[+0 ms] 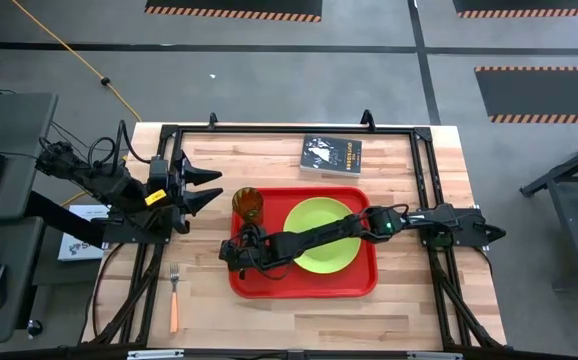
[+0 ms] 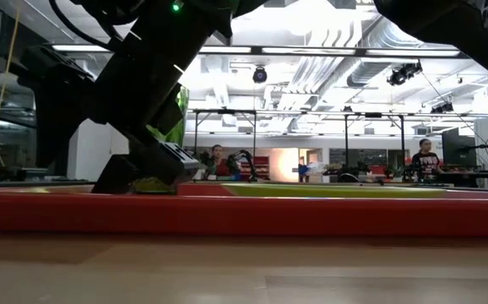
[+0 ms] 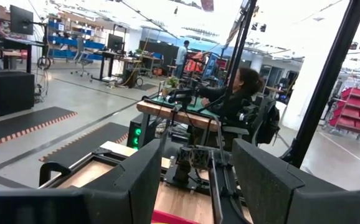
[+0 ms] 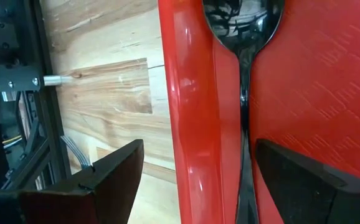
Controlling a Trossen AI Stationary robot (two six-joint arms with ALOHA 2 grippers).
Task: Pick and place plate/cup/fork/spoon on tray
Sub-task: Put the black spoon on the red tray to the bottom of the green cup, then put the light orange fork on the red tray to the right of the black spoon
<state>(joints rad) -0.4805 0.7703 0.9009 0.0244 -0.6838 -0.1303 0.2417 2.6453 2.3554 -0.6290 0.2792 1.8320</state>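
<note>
Right tool (image 4: 195,180) stands released in the right wrist view, one dark finger over the table (image 4: 105,93) and the other over the tray (image 4: 317,81). Between them the spoon (image 4: 242,25) lies in the tray along its rim, touched by neither finger.

From above, the right arm reaches across the plate (image 1: 322,236), which lies in the tray (image 1: 304,285), and its tool (image 1: 232,255) sits low at the tray's left edge. The cup (image 1: 248,205) stands upright at the tray's far left corner. The fork (image 1: 174,300) lies on the table (image 1: 409,300), well apart from the tray on its left. A book (image 1: 331,155) lies beyond the tray. The left tool (image 1: 209,187) waits, released, near the cup.

At table height, the tray's red wall (image 2: 244,215) fills the width, with the right tool (image 2: 155,173) just above it.

The left wrist view shows the left tool's fingers (image 3: 136,186) parted, holding nothing; a person sits in the room beyond.
</note>
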